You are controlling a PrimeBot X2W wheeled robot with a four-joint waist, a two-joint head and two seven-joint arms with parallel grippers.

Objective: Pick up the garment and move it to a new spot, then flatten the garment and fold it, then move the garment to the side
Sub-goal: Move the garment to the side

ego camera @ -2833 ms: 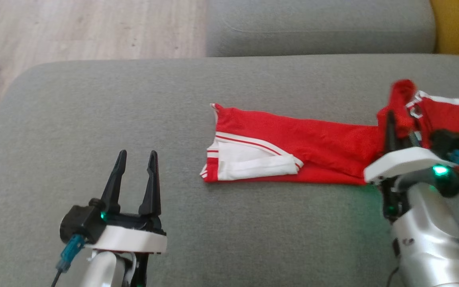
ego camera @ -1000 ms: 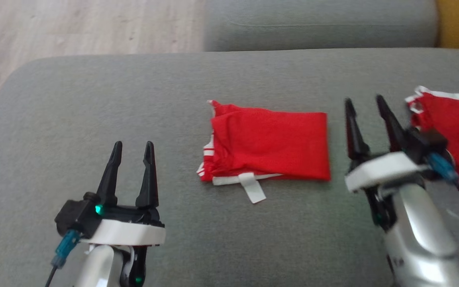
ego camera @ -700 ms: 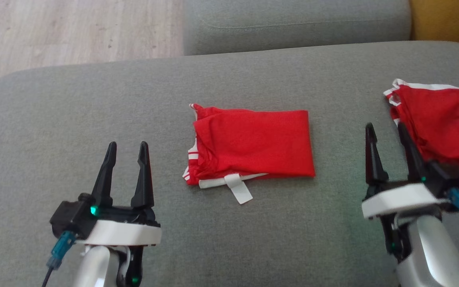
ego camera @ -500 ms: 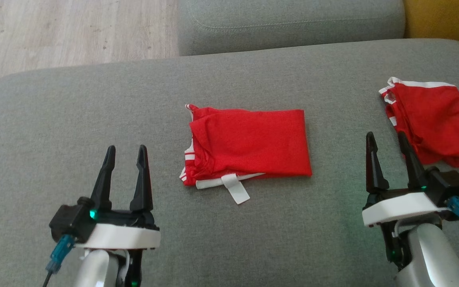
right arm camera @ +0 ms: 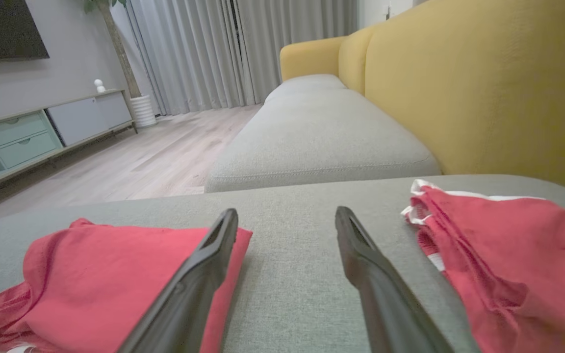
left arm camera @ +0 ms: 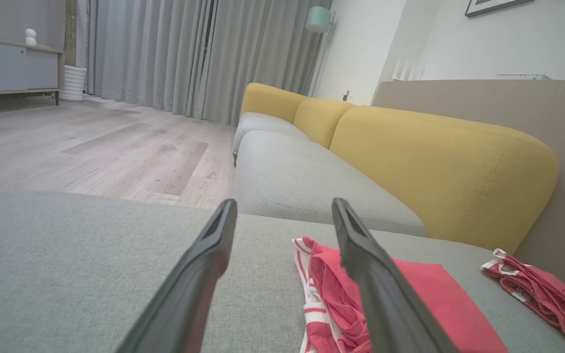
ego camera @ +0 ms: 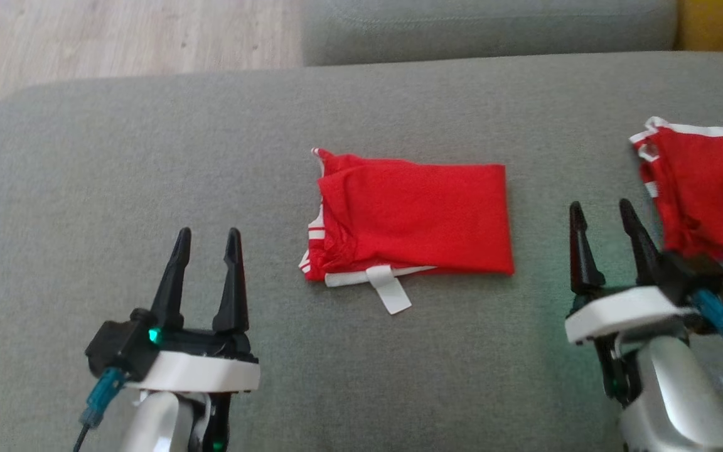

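Left gripper nearly still, right gripper moving, both spread and empty, folded red garment flat between them.
Neither touches cloth. The fold looks finished, so the move aside seems due. A second garment lies just beside the right gripper. Grey sofa cushion beneath, yellow backrest, wood floor, curtains.

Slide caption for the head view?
Folded red garment centred on grey cushion, between open left tool and open right tool.

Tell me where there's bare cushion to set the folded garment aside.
The widest bare stretch of the grey cushion runs from the folded garment leftward to the cushion's edge, beyond the left claw. Crowded: the strip between it and the second red garment, where the right claw is.
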